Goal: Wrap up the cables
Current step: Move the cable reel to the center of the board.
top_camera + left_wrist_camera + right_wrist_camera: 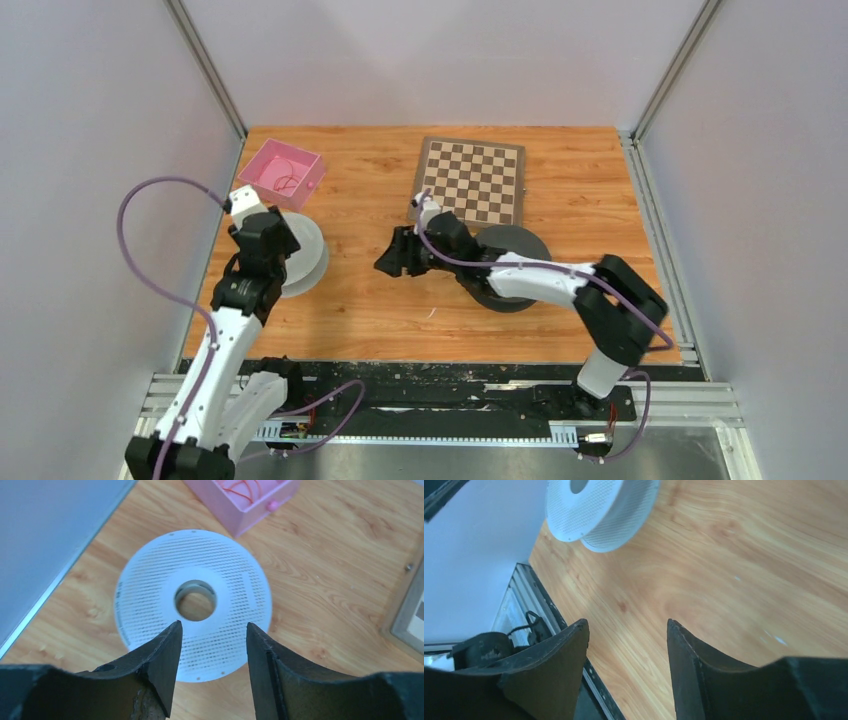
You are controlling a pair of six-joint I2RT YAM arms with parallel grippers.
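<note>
A thin orange-red cable (286,183) lies in loose loops inside a pink box (262,160) at the back left; it also shows in the left wrist view (241,490). I see no pale yellow cable. My left gripper (272,232) is open and empty above a white perforated spool (194,605), its fingers (165,655) over the spool's near rim. My right gripper (385,262) is open and empty over bare wood mid-table (626,625), pointing left toward the white spool (599,507).
A black spool (512,268) lies under my right forearm. A chessboard (472,180) lies at the back centre, its corner in the left wrist view (407,615). The pink box (250,510) stands just behind the white spool (312,255). The left wall is close.
</note>
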